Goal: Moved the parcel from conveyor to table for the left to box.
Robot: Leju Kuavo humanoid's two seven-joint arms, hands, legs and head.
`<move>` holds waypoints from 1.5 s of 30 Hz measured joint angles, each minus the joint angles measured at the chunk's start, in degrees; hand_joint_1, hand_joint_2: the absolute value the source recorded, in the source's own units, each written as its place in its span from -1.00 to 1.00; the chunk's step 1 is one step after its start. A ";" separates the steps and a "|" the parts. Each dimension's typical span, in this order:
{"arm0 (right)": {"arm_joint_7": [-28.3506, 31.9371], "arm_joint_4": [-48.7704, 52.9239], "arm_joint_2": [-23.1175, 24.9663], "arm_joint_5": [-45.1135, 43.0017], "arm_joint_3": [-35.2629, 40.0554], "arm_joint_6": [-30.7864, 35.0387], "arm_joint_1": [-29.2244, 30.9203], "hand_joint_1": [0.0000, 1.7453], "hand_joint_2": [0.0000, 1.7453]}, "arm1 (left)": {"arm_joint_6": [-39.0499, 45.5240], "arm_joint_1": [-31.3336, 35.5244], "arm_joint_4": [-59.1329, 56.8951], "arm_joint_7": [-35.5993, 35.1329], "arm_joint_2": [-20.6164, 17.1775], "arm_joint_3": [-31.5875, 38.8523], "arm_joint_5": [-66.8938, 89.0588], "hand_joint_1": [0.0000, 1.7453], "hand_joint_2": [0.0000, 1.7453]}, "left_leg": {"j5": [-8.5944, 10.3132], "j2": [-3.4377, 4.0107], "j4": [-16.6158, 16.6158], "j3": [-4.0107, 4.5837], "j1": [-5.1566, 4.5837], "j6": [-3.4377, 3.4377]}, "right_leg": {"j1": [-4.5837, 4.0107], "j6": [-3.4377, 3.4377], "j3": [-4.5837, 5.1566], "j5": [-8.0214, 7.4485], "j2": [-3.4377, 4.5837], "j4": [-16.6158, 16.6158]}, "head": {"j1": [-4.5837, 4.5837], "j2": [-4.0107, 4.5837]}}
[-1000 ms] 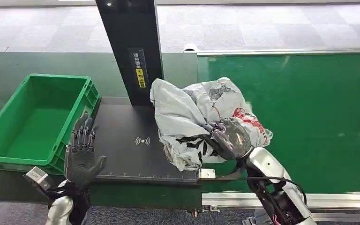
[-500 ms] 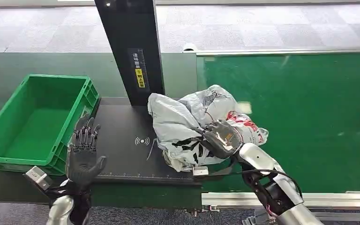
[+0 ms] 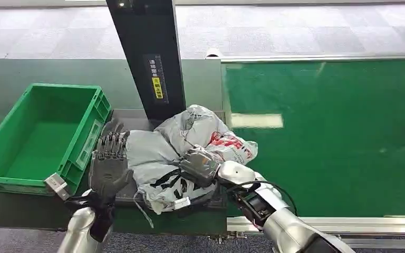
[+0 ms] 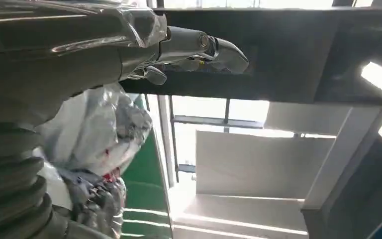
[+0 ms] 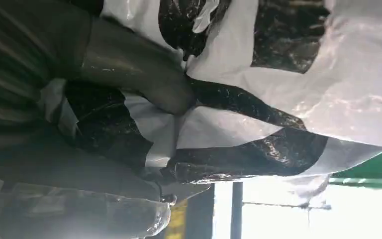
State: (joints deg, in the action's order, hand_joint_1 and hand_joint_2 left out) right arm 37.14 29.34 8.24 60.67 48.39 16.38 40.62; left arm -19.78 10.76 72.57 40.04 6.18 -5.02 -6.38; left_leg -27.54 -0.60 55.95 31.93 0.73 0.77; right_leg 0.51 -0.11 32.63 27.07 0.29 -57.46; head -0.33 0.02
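Observation:
The parcel (image 3: 190, 142) is a crumpled grey plastic mailer with black and red print. It lies on the black scanner plate (image 3: 132, 120), at the foot of the black post. My right hand (image 3: 198, 166) grips its near side, and in the right wrist view the thumb presses into the printed bag (image 5: 298, 99). My left hand (image 3: 108, 161) stands upright with fingers spread, palm toward the parcel's left edge and holding nothing. The left wrist view has the bag (image 4: 99, 134) just beyond the palm. The green box (image 3: 37, 137) sits left of the plate.
The green conveyor belt (image 3: 337, 137) stretches to the right behind a metal rail. A tall black post (image 3: 147, 52) with a yellow label rises at the back of the plate. The dark green table (image 3: 10, 74) carries the box.
My right hand has dragged the parcel left, mostly onto the scanner plate. My left hand has moved right and forward, up to the parcel's left edge.

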 measured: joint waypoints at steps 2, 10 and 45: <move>-0.42 -1.56 1.62 -0.02 1.19 -1.27 0.12 1.00 1.00 | -0.18 1.07 -1.19 0.00 0.13 -0.73 -0.02 -1.00 1.00 | 0.00 0.00 0.00 0.00 0.00 0.00 | 0.00 0.00 -0.01 0.00 0.00 0.00 | 0.00 0.00; -0.55 -5.01 5.14 -2.97 3.48 -1.80 0.74 1.00 1.00 | -0.16 5.24 -5.62 -0.04 0.77 -3.35 -0.07 -1.00 1.00 | 0.00 0.01 0.02 -0.04 -0.01 0.00 | 0.01 0.00 -0.04 0.00 0.01 0.00 | 0.00 -0.02; 2.80 17.48 -1.04 -58.64 -19.93 -41.14 -10.27 -1.00 1.00 | 3.93 4.08 -7.39 0.00 0.29 -3.81 5.35 -1.00 1.00 | -0.01 0.01 0.02 0.03 -0.02 0.00 | 0.02 0.00 -0.01 0.00 0.01 0.01 | 0.00 -0.02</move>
State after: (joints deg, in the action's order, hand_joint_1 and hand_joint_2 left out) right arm 39.93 46.81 7.19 2.03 28.46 -24.76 30.34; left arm -15.85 14.84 65.18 40.04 6.47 -8.83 -1.03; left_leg -27.55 -0.59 55.98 31.95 0.70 0.76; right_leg 0.53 -0.11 32.62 27.07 0.30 -57.45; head -0.33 0.00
